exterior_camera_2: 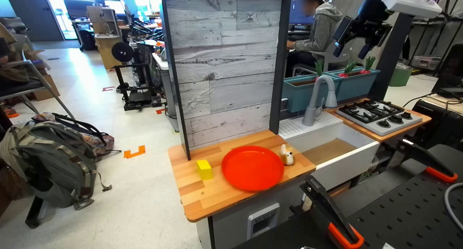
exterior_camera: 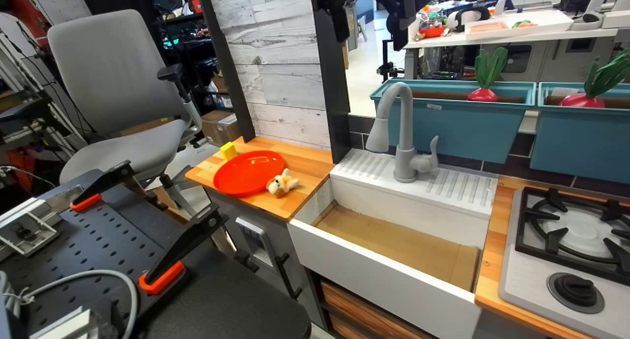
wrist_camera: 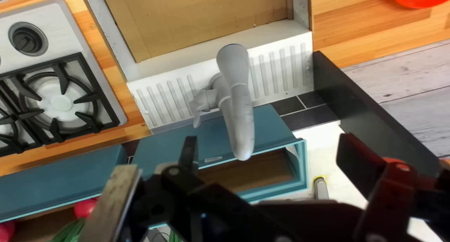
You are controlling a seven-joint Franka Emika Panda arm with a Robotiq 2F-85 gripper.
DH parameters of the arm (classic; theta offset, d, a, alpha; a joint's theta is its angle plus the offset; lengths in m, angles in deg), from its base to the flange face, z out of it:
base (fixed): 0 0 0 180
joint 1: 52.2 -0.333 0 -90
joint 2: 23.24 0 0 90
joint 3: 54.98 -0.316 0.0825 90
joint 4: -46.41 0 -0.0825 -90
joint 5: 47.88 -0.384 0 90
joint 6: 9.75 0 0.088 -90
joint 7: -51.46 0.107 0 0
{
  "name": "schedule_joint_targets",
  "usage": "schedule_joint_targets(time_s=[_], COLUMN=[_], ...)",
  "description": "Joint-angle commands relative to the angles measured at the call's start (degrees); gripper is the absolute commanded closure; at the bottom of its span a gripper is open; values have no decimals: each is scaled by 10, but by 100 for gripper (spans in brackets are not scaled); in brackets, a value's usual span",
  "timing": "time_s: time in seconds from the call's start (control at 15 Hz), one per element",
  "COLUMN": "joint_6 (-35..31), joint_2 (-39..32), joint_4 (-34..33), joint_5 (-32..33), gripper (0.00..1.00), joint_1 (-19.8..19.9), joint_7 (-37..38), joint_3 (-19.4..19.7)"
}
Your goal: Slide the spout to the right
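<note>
The tall grey spout curves like an inverted U above the back ledge of the white sink. Its nozzle hangs to the left of its base in that exterior view. The spout also shows in an exterior view and from above in the wrist view. A small lever sticks out from the base. My gripper is high above the spout and apart from it. It also shows in an exterior view. In the wrist view my gripper is wide open, with nothing held.
Teal planters with red radishes stand behind the spout. A stove is beside the sink. A red plate, a yellow block and a small plush toy sit on the wooden counter. A dark post rises beside the sink.
</note>
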Motion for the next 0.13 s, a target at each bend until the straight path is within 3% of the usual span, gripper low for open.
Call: schedule_joint_targets(time_s=[0.0, 0.07], joint_6=[2, 2], joint_2=[15, 24], joint_4=[13, 23], joint_5=[-13, -15], gripper=[0, 0], joint_1=[-14, -16], joint_7=[-7, -8], joint_3=[11, 11])
